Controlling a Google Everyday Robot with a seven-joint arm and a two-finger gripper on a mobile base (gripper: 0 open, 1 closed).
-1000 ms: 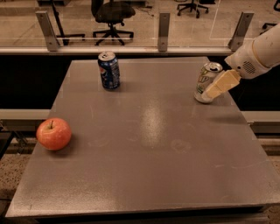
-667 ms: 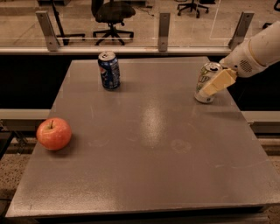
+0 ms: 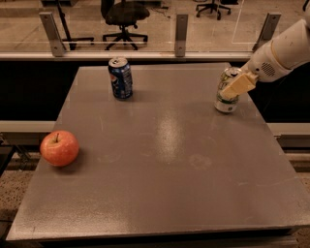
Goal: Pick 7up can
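The 7up can [image 3: 223,100], pale with green lettering and a silver top, stands near the right edge of the grey table [image 3: 160,160], leaning slightly. My gripper [image 3: 237,86], a pale yellowish piece at the end of the white arm [image 3: 283,53], reaches in from the upper right. It lies against the can's upper right side and covers part of it.
A dark blue Pepsi can [image 3: 120,77] stands upright at the back of the table, left of centre. A red apple [image 3: 59,148] lies near the left edge. A glass railing [image 3: 180,29] and office chairs [image 3: 123,14] are behind the table.
My gripper and arm have shifted a little to the left at the 7up can, but the can still stands in the same place. The Pepsi can and apple have not moved.
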